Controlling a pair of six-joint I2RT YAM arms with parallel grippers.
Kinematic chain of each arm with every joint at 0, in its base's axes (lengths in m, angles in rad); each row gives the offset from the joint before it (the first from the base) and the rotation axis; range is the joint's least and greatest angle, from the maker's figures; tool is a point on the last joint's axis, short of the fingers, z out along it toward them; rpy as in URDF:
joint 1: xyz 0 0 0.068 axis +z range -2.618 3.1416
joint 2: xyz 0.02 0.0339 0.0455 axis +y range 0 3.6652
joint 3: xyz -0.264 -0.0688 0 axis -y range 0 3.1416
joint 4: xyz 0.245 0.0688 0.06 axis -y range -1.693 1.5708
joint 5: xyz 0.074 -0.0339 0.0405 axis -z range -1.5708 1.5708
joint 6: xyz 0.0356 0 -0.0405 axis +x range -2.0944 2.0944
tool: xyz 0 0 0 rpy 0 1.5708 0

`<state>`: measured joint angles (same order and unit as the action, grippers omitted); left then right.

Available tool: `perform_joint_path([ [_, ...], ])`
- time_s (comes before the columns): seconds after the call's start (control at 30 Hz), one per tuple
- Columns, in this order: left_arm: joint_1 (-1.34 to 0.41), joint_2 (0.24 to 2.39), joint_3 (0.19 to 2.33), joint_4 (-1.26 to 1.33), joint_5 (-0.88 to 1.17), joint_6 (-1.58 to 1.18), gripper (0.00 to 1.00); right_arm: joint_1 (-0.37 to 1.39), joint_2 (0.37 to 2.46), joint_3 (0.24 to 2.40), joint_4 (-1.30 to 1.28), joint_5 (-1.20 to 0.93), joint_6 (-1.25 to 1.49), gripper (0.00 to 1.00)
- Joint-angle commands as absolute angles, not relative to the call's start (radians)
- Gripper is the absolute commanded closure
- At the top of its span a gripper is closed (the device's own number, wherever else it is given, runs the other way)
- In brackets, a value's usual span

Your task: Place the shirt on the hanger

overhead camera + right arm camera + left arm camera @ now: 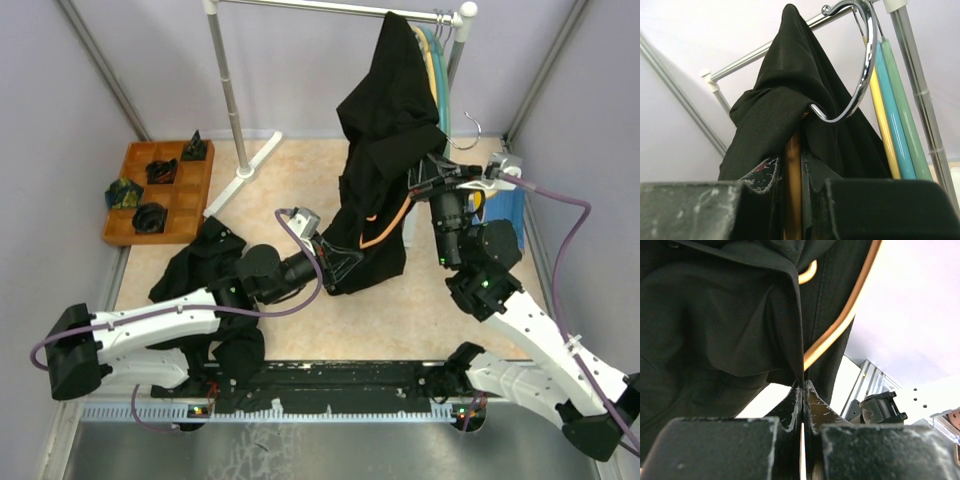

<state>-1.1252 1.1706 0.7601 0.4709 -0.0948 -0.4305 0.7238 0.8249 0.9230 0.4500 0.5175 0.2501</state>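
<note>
Under the rail [330,7], right gripper [792,150] clamps the orange hanger [383,233]; left gripper [803,390] pinches the shirt [385,110], apparently its hem. Next, draw it over the arm.

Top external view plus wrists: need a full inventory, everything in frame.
shirt: 1, black, hanging centre, in front of the rack
hanger: 1, orange, metal hook, partly inside the shirt
other hangers: 3, one yellow, one teal, one pale green, right end of the rail
rack: 1, silver, far side
tray: 1, orange-brown, far left
small items: 4, dark, in tray compartments
clothes pile: 1, black, near left
blue item: 1, far right, unclear what
left gripper: shut on shirt edge
right gripper: shut on hanger
</note>
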Motion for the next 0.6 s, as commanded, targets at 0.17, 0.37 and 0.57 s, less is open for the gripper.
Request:
perform_joint_path([
  [0.17, -1.133, 1.161, 0.735, 0.415, -0.04, -0.465, 1.0, 0.722, 0.841, 0.928, 0.758, 0.551, 0.087, 1.0],
  [0.37, -1.133, 1.143, 0.746, 0.377, -0.036, -0.468, 1.0, 0.723, 0.866, 0.918, 0.811, 0.544, 0.032, 1.0],
  [0.57, -1.136, 1.137, 0.773, 0.349, -0.02, -0.478, 1.0, 0.723, 0.903, 0.876, 0.885, 0.479, -0.003, 1.0],
])
